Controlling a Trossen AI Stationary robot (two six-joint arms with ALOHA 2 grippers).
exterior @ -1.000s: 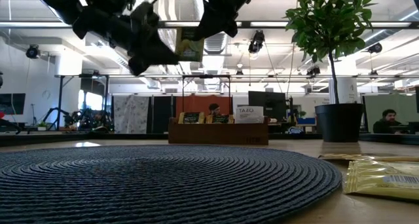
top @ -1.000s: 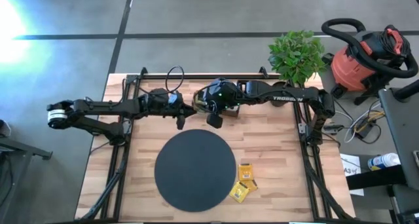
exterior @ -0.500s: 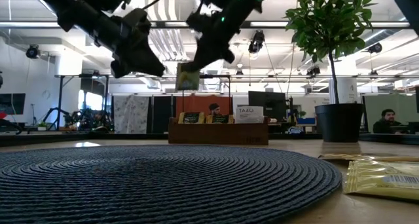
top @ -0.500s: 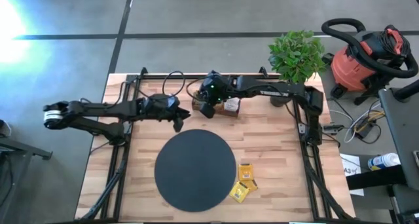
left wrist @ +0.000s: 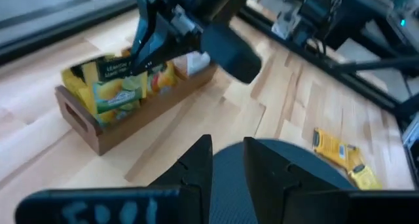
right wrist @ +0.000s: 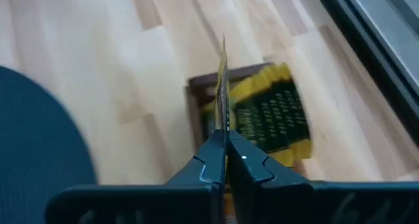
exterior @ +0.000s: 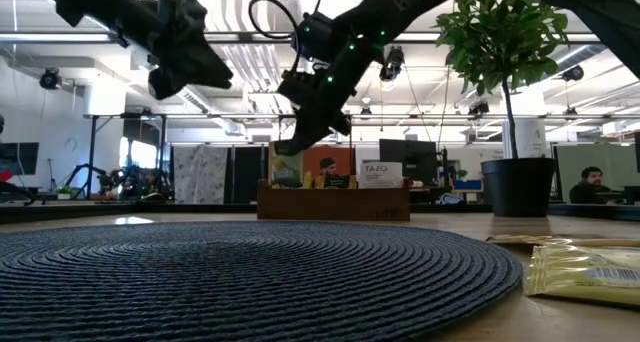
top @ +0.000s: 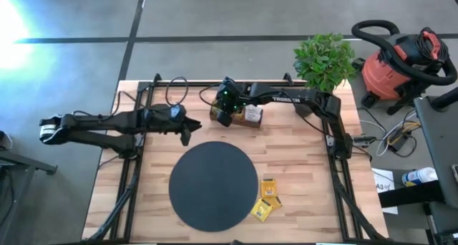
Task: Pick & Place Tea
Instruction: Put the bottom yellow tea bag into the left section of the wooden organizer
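A yellow tea sachet [right wrist: 222, 80] hangs from my shut right gripper [right wrist: 224, 142] over the left end of the brown wooden tray [top: 254, 119], which holds several more tea sachets [left wrist: 160, 76]. The low view shows the held sachet [exterior: 285, 169] below my right gripper [exterior: 290, 142], just above the tray [exterior: 333, 202]. My left gripper [left wrist: 228, 152] is open and holds nothing. It hovers left of the tray, beyond the far-left rim of the black disc [top: 213, 185]. Three tea sachets [top: 266, 199] lie flat on the table by the disc's right rim. My right gripper pinches the yellow sachet's upper edge [right wrist: 223, 122] between its two fingers. The fingers slant downward toward the tray. The sachet hangs upright below them, its lower edge [exterior: 285, 185] about level with the tray's rim. Whether it touches the sachets inside, I cannot tell.
A potted plant [top: 323, 59] stands at the table's far right corner. Black frame rails [top: 336, 166] run along the left, right and far sides of the table. A red vacuum [top: 401, 66] sits on the floor beyond the right edge.
My right gripper has come down and gone toward the table's far side, carrying the sachet from higher up to just over the tray's left end. My left gripper has drawn back toward the table's left edge.
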